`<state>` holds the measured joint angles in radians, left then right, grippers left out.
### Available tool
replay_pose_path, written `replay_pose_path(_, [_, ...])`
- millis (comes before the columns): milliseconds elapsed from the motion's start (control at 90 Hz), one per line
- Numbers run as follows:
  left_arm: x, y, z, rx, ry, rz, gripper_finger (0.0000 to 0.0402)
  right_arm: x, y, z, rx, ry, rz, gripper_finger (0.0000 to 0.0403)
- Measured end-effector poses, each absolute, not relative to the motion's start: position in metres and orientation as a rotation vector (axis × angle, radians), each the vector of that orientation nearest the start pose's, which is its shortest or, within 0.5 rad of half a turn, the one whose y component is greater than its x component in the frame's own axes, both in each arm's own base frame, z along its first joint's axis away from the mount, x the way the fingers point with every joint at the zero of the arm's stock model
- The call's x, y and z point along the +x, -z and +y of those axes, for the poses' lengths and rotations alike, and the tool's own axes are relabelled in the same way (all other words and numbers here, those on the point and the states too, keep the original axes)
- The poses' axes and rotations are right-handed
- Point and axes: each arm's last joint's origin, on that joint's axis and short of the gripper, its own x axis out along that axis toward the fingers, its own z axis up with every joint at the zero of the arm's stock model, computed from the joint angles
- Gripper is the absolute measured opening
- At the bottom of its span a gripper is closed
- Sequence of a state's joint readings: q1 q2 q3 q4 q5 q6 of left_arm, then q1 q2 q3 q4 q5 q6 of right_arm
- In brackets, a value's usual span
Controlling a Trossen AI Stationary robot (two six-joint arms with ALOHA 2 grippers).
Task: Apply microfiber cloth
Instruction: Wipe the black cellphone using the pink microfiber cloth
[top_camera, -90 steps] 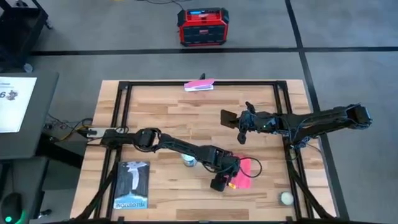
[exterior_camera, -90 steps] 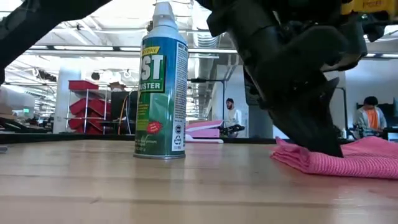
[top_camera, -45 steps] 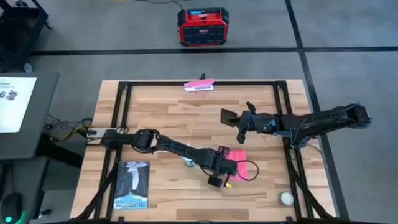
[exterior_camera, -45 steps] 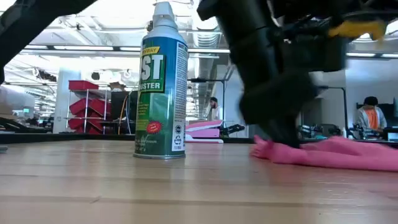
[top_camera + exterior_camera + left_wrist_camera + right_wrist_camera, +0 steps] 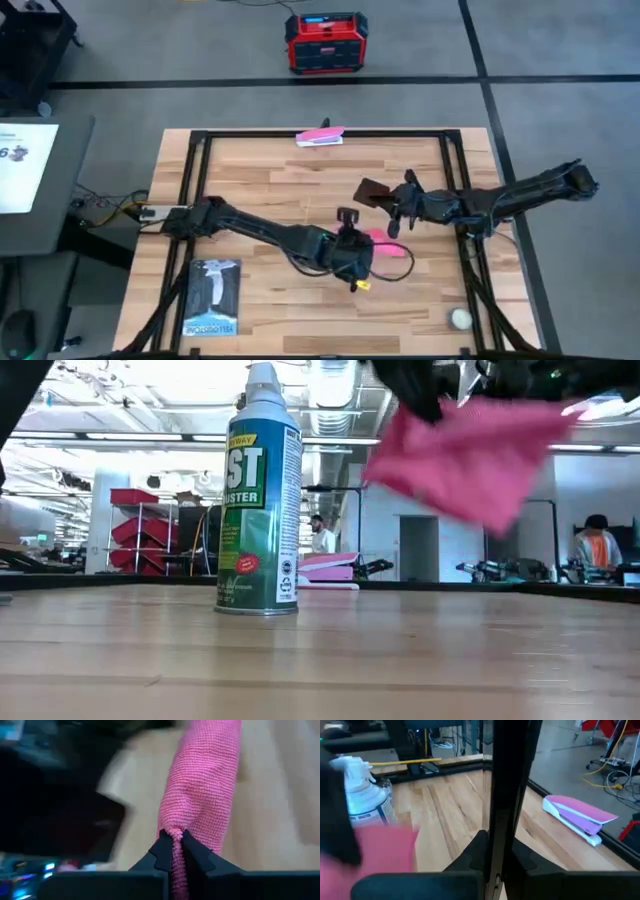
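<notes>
- While my left gripper (image 5: 174, 851) pinches the microfiber cloth (image 5: 465, 455) aloft, my right gripper (image 5: 492, 851), at its 2 o'clock, clamps the phone (image 5: 374, 190) edge-on.
- Step in hand: carrying cloth to phone; next calls for laying it against the screen.

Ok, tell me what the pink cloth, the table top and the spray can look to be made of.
Pink cloth: soft knitted fabric, matte, a fine looped texture shows. Table top: pale wood planks, grain and seams visible, light sheen. Spray can: probably metal with a glossy printed label and white plastic cap.
</notes>
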<state>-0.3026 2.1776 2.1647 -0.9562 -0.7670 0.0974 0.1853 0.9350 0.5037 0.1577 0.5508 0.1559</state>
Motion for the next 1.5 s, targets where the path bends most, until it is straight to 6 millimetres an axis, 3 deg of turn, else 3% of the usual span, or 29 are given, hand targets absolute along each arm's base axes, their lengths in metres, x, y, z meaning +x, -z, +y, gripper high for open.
replay_pose_path(233, [0.438,-0.330,-0.106,0.651,-0.548,0.826,0.0000,0.194,-0.254,0.033,0.058,0.348,0.143,0.0014])
replay_pose_path(400, [0.441,-0.328,-0.088,0.711,-0.651,0.854,0.0000,0.195,-0.258,0.039,0.057,0.317,0.120,0.0014])
replay_pose_path(567, [0.444,-0.331,-0.072,0.644,-0.709,0.833,0.0000,0.196,-0.261,0.038,0.051,0.341,0.114,0.0014])
replay_pose_path(1067, [0.462,-0.347,-0.068,0.679,-0.715,0.687,0.0000,0.198,-0.261,0.032,0.062,0.387,0.113,0.0014])
replay_pose_path(1356, [0.458,-0.377,-0.062,0.655,-0.723,0.567,0.0000,0.198,-0.261,0.032,0.074,0.379,0.112,0.0014])
replay_pose_path(1500, [0.458,-0.383,-0.062,0.603,-0.686,0.518,0.0000,0.199,-0.260,0.030,0.068,0.385,0.124,0.0014])
